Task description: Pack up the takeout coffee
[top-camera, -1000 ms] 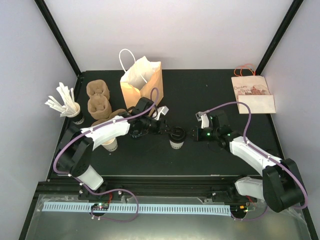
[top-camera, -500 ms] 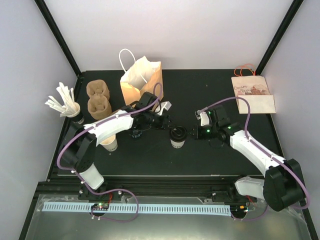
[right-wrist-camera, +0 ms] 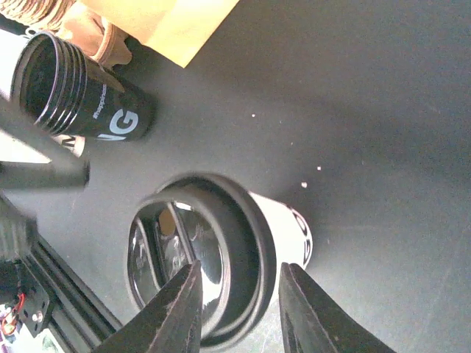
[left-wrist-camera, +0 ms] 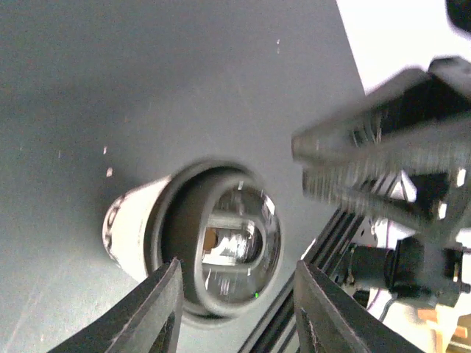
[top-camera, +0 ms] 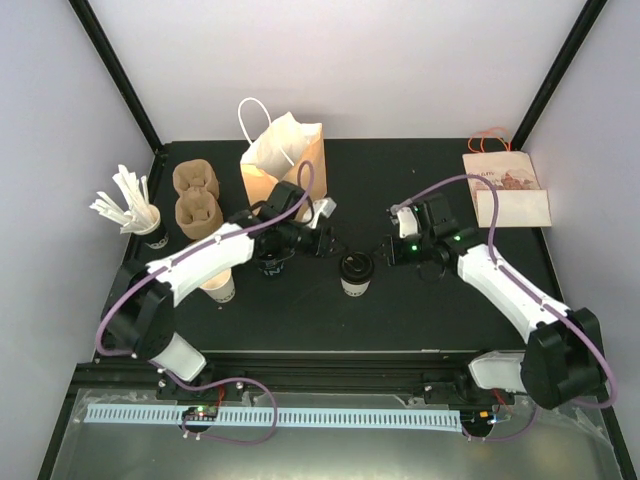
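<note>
ok, seeing coffee cup (top-camera: 354, 272) upright on the black table (top-camera: 400, 170), black lid on, roughly mid-table, toward the near edge. outside the paper bag (top-camera: 283, 160): bag upright and open, behind and left of the cup, well apart from it.

left gripper (top-camera: 328, 240) just behind-left of the cup, right gripper (top-camera: 385, 250) just to its right. cup between the two, no visible contact with either from above.

left wrist view: fingers (left-wrist-camera: 158, 309) spread apart, cup lid framed in the gap beyond them, nothing clamped. blurred right gripper in the background.

right wrist view: fingers (right-wrist-camera: 180, 309) apart as well, same lid seen past them, nothing gripped. cannot tell exact height above the lid.

also on the table:
- black cup (right-wrist-camera: 81, 103), open top, white lettering, left of the coffee cup, near the bag's front corner
- brown cup carriers (top-camera: 195, 180) at far left, one behind the other
- cup of white stirrers (top-camera: 135, 215) at the left edge
- white paper cup (top-camera: 222, 288) just beside the left forearm
- flat printed bag (top-camera: 505, 188) lying at the far right
</note>
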`<state>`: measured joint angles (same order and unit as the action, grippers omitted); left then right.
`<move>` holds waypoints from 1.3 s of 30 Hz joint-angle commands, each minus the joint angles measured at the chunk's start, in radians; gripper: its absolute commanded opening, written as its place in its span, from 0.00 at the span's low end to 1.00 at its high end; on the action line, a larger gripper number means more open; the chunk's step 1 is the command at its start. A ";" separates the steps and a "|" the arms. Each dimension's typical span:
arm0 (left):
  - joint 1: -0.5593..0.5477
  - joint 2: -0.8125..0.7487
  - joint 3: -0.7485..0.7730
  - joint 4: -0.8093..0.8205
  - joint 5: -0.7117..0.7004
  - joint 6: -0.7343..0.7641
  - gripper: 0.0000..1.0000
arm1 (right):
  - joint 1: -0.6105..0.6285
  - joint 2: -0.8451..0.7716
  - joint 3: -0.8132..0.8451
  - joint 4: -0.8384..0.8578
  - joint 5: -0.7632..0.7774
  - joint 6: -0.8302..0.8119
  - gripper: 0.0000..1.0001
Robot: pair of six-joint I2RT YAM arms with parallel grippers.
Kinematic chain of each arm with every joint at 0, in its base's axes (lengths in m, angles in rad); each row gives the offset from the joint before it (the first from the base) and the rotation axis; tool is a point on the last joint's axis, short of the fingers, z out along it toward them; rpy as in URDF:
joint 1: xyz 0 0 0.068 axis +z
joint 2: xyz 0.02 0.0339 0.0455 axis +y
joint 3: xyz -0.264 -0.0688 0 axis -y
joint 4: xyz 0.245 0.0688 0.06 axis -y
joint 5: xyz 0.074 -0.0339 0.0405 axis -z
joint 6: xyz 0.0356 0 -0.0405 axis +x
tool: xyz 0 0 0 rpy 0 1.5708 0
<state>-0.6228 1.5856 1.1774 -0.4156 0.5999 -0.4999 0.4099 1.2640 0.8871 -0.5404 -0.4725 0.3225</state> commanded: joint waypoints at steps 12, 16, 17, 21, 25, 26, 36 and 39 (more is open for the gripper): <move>-0.120 -0.178 -0.409 0.419 0.063 -0.347 0.30 | -0.027 0.225 0.130 0.072 -0.136 -0.070 0.27; -0.119 -0.139 -0.428 0.457 0.048 -0.370 0.28 | -0.029 0.240 0.123 0.087 -0.153 -0.069 0.25; -0.117 -0.130 -0.427 0.457 0.042 -0.368 0.28 | -0.029 0.242 0.121 0.087 -0.154 -0.068 0.24; -0.107 -0.094 -0.418 0.472 0.044 -0.363 0.26 | -0.029 0.236 0.098 0.092 -0.170 -0.064 0.23; -0.086 -0.064 -0.394 0.467 0.047 -0.345 0.26 | -0.029 0.218 0.068 0.093 -0.177 -0.059 0.23; -0.080 -0.059 -0.389 0.465 0.049 -0.339 0.26 | -0.029 0.213 0.057 0.094 -0.177 -0.058 0.23; -0.003 -0.026 -0.341 0.401 0.061 -0.266 0.25 | -0.029 0.150 0.015 0.070 -0.152 -0.035 0.23; 0.017 -0.015 -0.320 0.378 0.064 -0.241 0.25 | -0.029 0.135 0.010 0.051 -0.128 -0.026 0.23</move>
<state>-0.6403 1.5414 0.7883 -0.0223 0.7029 -0.7902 0.3733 1.4303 0.9180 -0.4286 -0.6010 0.2771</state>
